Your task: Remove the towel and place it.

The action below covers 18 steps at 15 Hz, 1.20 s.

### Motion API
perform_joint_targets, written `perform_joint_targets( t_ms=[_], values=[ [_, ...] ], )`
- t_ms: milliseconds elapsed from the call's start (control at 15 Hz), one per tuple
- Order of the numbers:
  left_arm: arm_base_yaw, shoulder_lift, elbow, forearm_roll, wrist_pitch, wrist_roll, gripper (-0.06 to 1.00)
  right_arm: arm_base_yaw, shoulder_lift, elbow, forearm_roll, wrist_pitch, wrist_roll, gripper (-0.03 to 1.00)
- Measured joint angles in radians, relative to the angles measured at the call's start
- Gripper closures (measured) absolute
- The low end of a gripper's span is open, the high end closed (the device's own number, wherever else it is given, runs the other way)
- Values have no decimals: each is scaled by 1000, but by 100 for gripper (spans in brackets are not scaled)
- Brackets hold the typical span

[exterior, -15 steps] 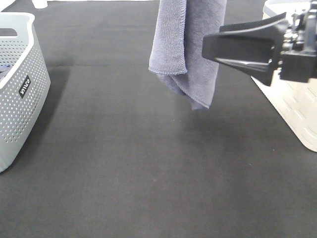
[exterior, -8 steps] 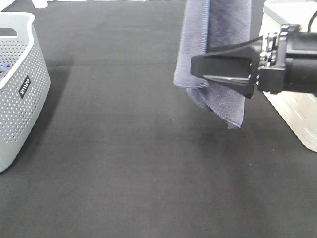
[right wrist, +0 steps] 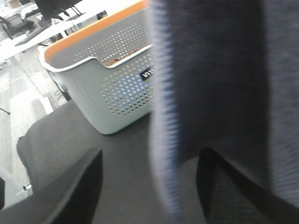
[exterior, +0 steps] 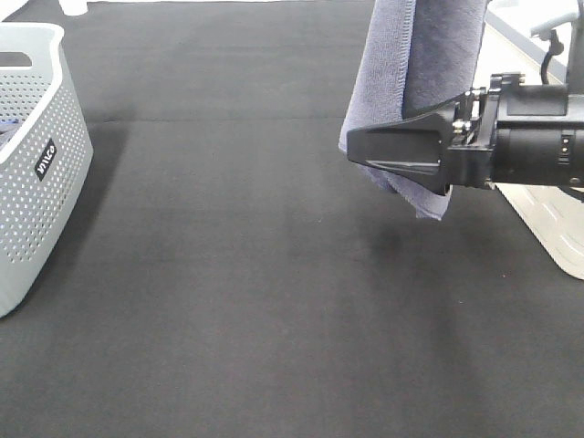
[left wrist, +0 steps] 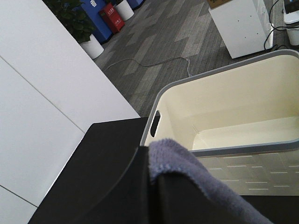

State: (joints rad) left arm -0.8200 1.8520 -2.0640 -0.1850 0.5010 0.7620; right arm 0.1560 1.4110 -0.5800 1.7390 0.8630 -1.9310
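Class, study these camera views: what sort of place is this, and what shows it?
Probably a robot test bench in an office-like room: a black-covered table bearing the grey basket and the cream basket, the right gripper above it, and carpet-tile floor with a potted plant beyond.

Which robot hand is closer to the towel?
Left. The left gripper is shut on the towel, holding it up. The right gripper is open, a finger on each side of the hanging towel, not gripping it.
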Motion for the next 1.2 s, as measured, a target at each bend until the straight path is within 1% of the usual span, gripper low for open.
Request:
perform_joint_targets(
  t_ms=[133, 267, 333, 400, 467, 533, 600, 733, 800, 933, 1067, 1200],
  values=[
    [-1, 0, 0, 0, 0, 0, 94, 0, 12, -5, 0, -33, -1, 48],
    [-1, 0, 0, 0, 0, 0, 94, 0, 13, -6, 0, -50, -1, 67],
    [-1, 0, 0, 1, 0, 0, 94, 0, 13, -6, 0, -50, 6, 79],
    [-1, 0, 0, 11, 3, 0, 94, 0, 13, -6, 0, -51, 62, 89],
    [5, 0, 0, 36, 28, 0, 94, 0, 13, -6, -10, -54, 108, 96],
    [9, 0, 0, 45, 46, 0, 94, 0, 13, -8, -30, -56, 136, 96],
    [15, 0, 0, 66, 83, -10, 94, 0, 13, -17, -74, -55, 207, 96],
    [37, 4, 0, 113, 143, -46, 94, 0, -3, -52, -227, -40, 369, 96],
    [52, 4, 0, 136, 177, -68, 94, 0, -20, -85, -322, -25, 481, 96],
    [80, 4, 0, 171, 239, -98, 94, 0, -41, -184, -585, 17, 724, 96],
    [87, 4, 0, 178, 295, -121, 94, 0, -44, -300, -854, 70, 969, 96],
    [87, 4, 0, 191, 382, -130, 94, 0, -43, -455, -1123, 150, 1201, 96]
  ],
)
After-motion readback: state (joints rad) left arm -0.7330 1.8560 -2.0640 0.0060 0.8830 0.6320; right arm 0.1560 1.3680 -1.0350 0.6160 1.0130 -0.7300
